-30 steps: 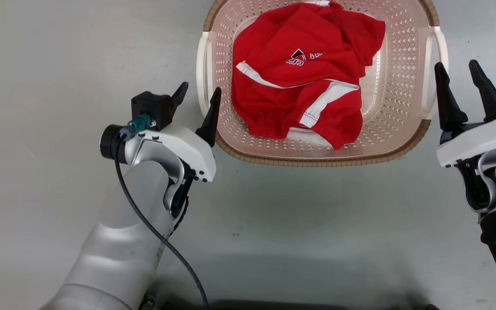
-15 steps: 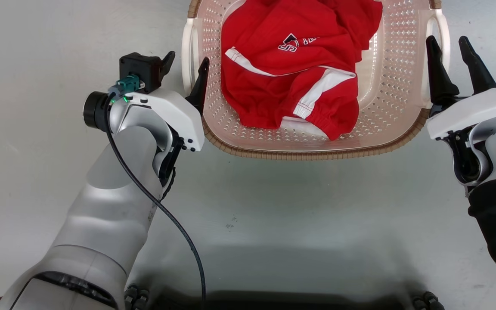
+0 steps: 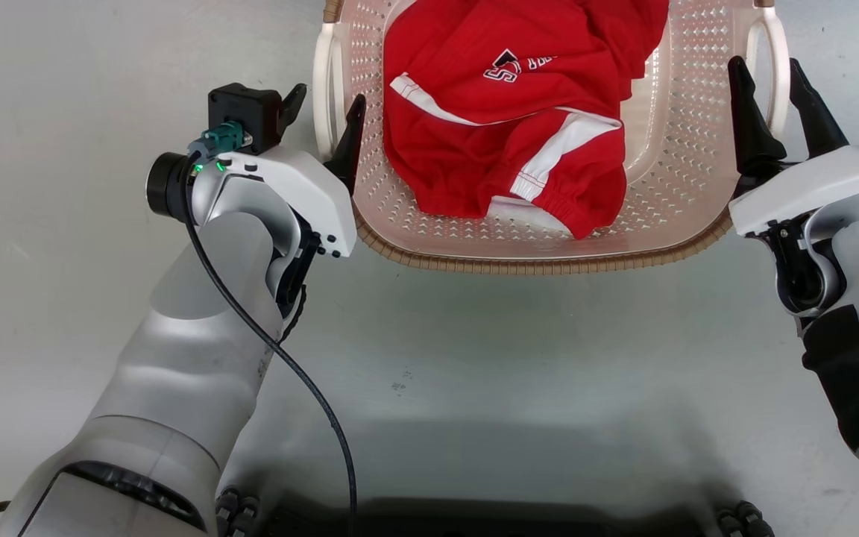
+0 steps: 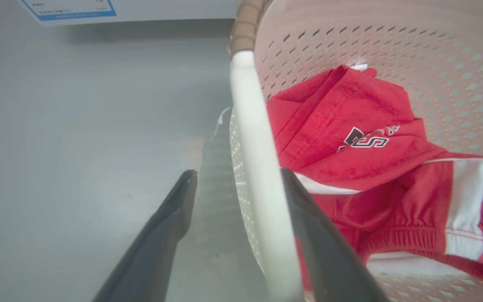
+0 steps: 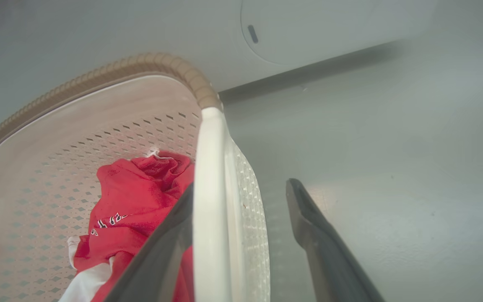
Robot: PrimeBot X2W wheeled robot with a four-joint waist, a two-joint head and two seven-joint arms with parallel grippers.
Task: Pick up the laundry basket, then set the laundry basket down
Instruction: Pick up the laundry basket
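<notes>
Red garment (image 3: 504, 112) in laundry basket (image 3: 668, 186): logo reads "S", remaining letters illegible. Left pincer (image 3: 323, 123), right pincer (image 3: 767, 101) both spread wide, each straddling a white handle (image 4: 254, 167).

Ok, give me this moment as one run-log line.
stage: pre-grasp | left gripper: open, straddling left handle | right gripper: open, straddling right handle | laundry basket: ungripped, red garment inside

A crumpled red garment (image 3: 474, 149) with white stripes lies above grey floor (image 3: 511, 373), a white washing machine (image 5: 329, 29) beyond.
</notes>
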